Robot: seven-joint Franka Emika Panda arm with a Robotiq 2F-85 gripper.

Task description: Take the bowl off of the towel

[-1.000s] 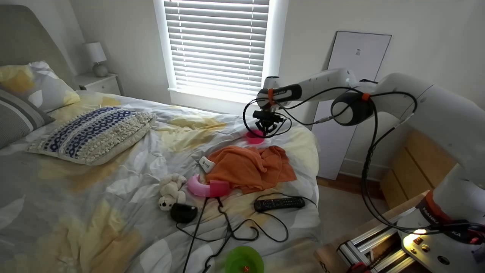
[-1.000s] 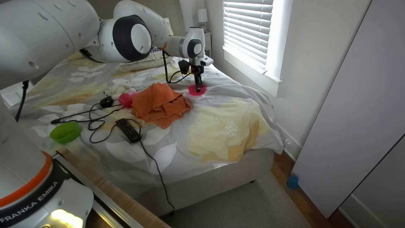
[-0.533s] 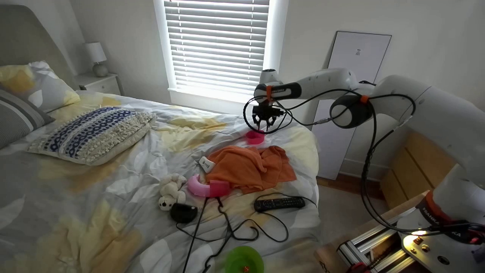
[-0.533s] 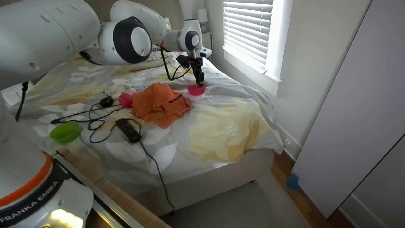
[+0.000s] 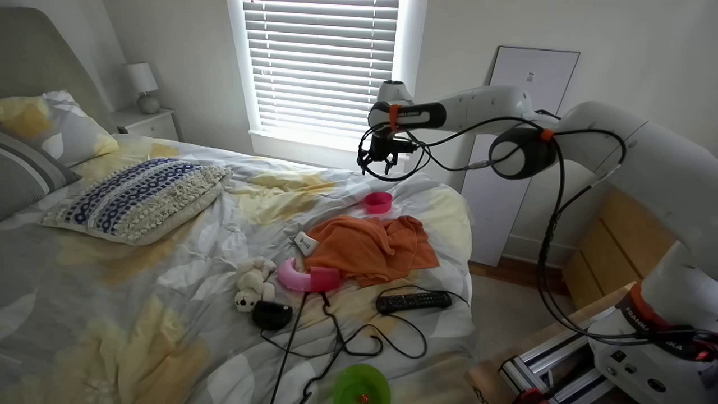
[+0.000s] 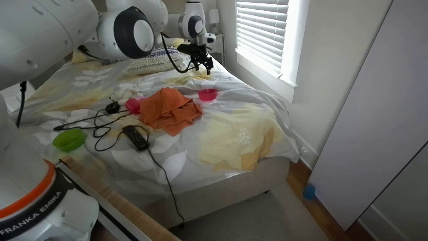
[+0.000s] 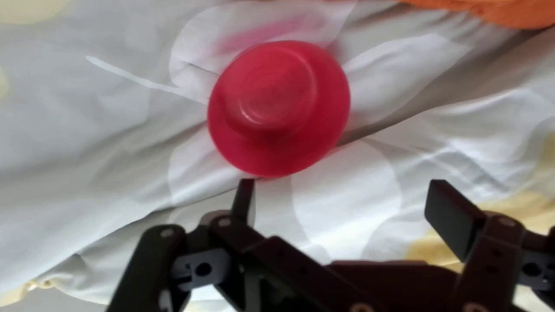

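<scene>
The pink bowl (image 5: 378, 206) rests on the bedspread beside the orange towel (image 5: 364, 249), apart from it, in both exterior views. From above, the wrist view shows the bowl (image 7: 277, 149) upright, with a corner of the towel (image 7: 520, 15) at the upper right. My gripper (image 5: 374, 171) hangs in the air above the bed, higher than the bowl and off to its far side. Its fingers stand wide apart in the wrist view, with only bedding visible between them; nothing is held by the gripper (image 7: 342, 182).
Near the towel lie a pink curved object (image 5: 308, 276), a white item (image 5: 306, 243), a plush toy (image 5: 254, 283) and a black remote (image 5: 414, 302). Black cables and a black hanger spread over the bed. A green bowl (image 6: 69, 140) sits near the robot base. A window (image 6: 262, 36) is behind.
My gripper has opened, risen away from the pink bowl and shifted toward the headboard side. The bowl stays where it was beside the towel.
</scene>
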